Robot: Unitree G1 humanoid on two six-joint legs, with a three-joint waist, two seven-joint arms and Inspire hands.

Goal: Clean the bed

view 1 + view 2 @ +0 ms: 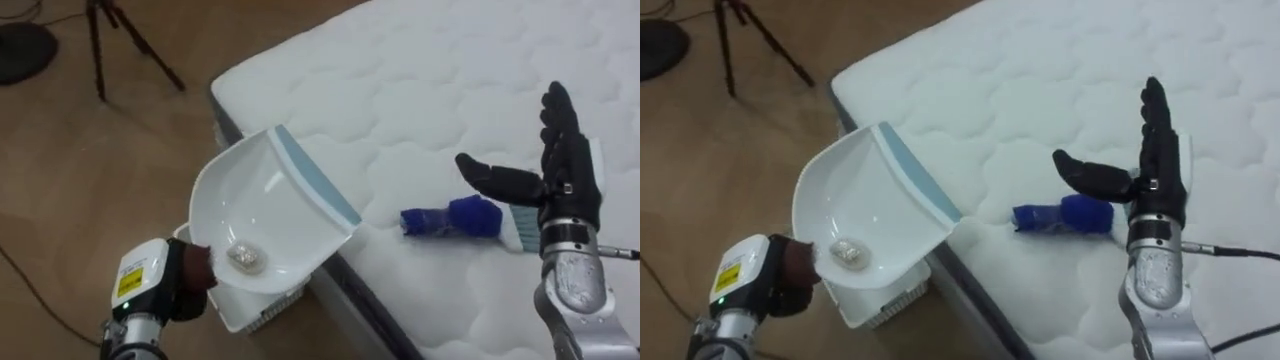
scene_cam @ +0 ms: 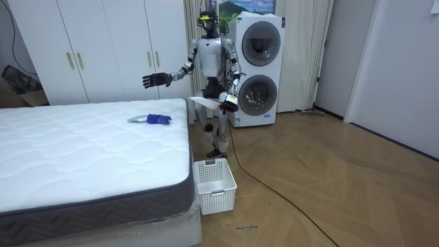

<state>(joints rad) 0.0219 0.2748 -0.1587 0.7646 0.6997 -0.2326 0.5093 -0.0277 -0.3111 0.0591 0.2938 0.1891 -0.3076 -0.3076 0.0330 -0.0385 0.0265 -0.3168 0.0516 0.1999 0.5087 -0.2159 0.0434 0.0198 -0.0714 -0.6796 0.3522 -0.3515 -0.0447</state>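
My left hand (image 1: 187, 279) is shut on the dark handle of a white dustpan (image 1: 265, 215) with a pale blue lip, held off the bed's side. A small crumpled scrap (image 1: 247, 258) lies in the pan's hollow. A brush with a blue handle (image 1: 455, 218) rests on the white mattress (image 1: 420, 90) near its edge. My right hand (image 1: 565, 175) hovers open just right of the brush, fingers straight, thumb out toward it. In the room view I stand at the bed's far corner with the dustpan (image 2: 206, 102) at waist height.
A white slatted basket (image 1: 262, 312) shows under the pan's lower edge, on the wooden floor against the bed; it is also seen as the basket (image 2: 215, 184). A tripod (image 1: 120, 40) stands on the floor beyond. Stacked washing machines (image 2: 257, 68) and wardrobes are behind me.
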